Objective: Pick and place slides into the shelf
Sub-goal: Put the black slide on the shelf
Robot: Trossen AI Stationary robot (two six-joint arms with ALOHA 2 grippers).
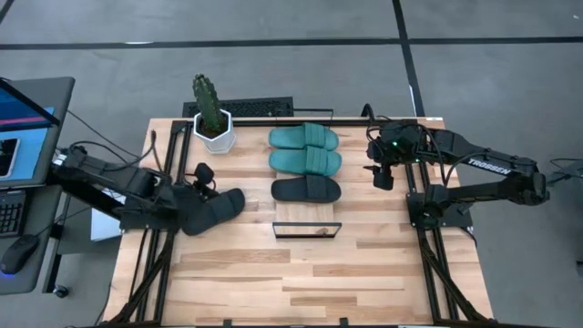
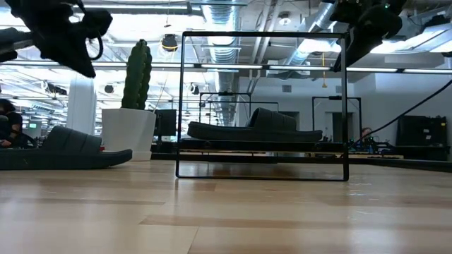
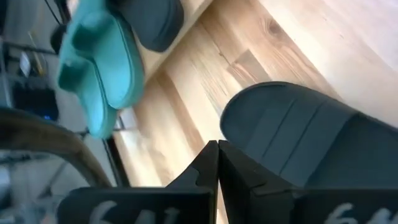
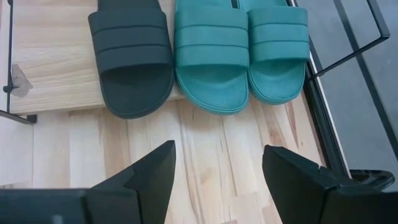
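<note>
On the shelf [image 1: 307, 224] in the middle of the table lie two teal slides [image 1: 304, 138] [image 1: 306, 161] and one black slide [image 1: 306, 189], soles down, side by side. A second black slide [image 1: 215, 209] rests sole down on the tabletop left of the shelf. My left gripper [image 3: 217, 144] hangs shut and empty above that slide's left side, well clear of it in the low view [image 2: 83, 56]. My right gripper [image 4: 217, 149] hovers open to the right of the shelf [image 1: 383, 175], facing the three shelved slides.
A cactus in a white pot [image 1: 212, 123] stands at the table's far left, close to the shelf's far end. A dark keyboard [image 1: 260, 109] lies along the far edge. The shelf's black wire frame [image 2: 261, 169] rises above the plank. Bare wood lies toward the near edge [image 1: 301, 282].
</note>
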